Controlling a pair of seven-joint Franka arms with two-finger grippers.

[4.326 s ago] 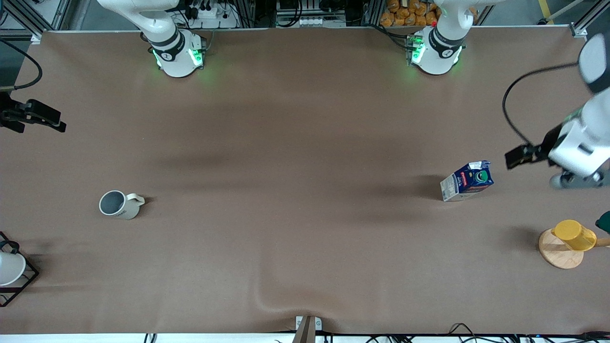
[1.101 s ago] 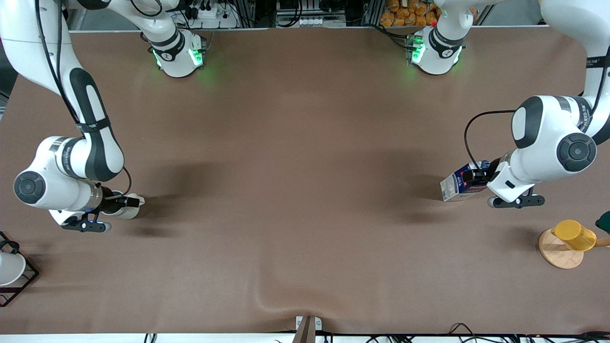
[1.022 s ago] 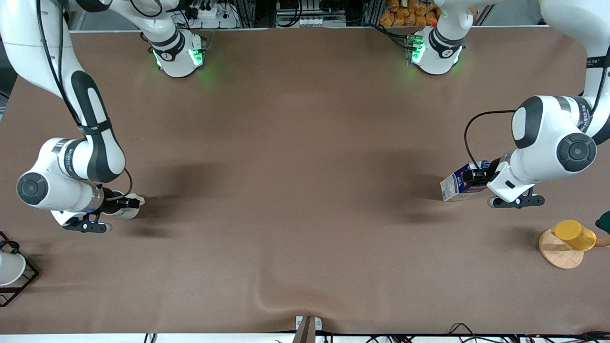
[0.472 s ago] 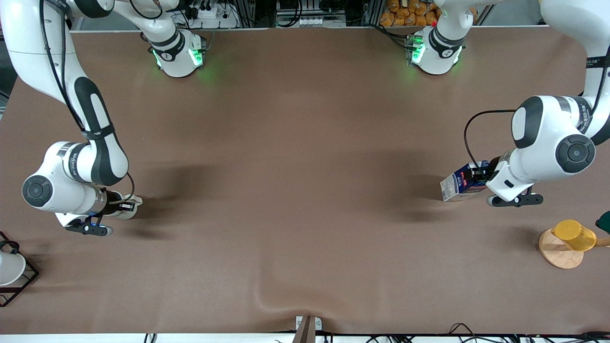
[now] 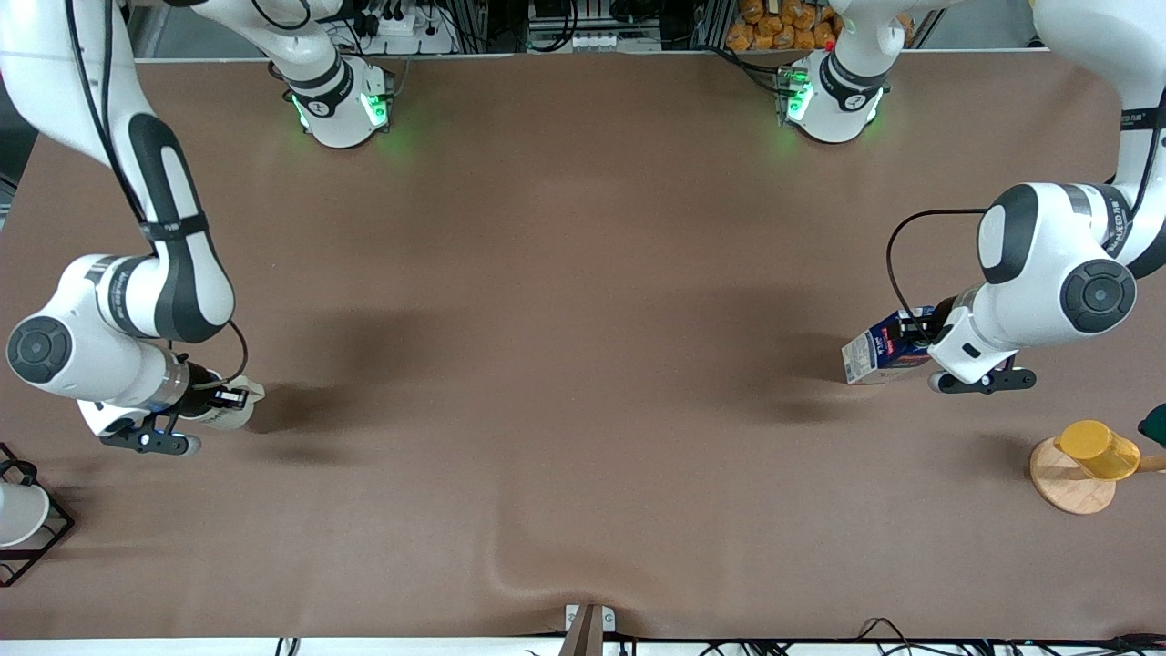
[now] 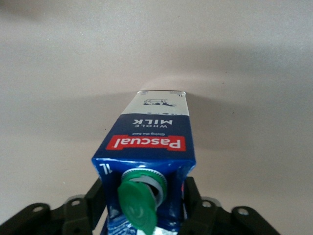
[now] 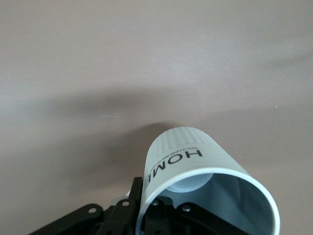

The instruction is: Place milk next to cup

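The milk (image 5: 870, 353) is a dark-blue carton with a green cap, standing on the brown cloth toward the left arm's end of the table. My left gripper (image 5: 914, 333) is at its top. In the left wrist view the milk (image 6: 151, 132) fills the space between the jaws of the left gripper (image 6: 144, 196), with both fingers against its sides. The cup (image 5: 232, 412), a pale ribbed mug, is at the right arm's end. My right gripper (image 5: 223, 399) is shut on it. In the right wrist view the right gripper (image 7: 146, 196) pinches the wall of the cup (image 7: 195, 156), which is tilted and looks slightly raised.
A yellow cup (image 5: 1098, 449) lies on a round wooden disc (image 5: 1066, 492) near the left arm's end. A white cup (image 5: 16, 515) sits in a black wire rack (image 5: 41, 547) at the right arm's end. The cloth has a ridge (image 5: 537, 574) near the front edge.
The right gripper has shut on the cup's wall and shifted it a little toward the right arm's end and nearer the camera. The left jaws have drawn in onto the carton.
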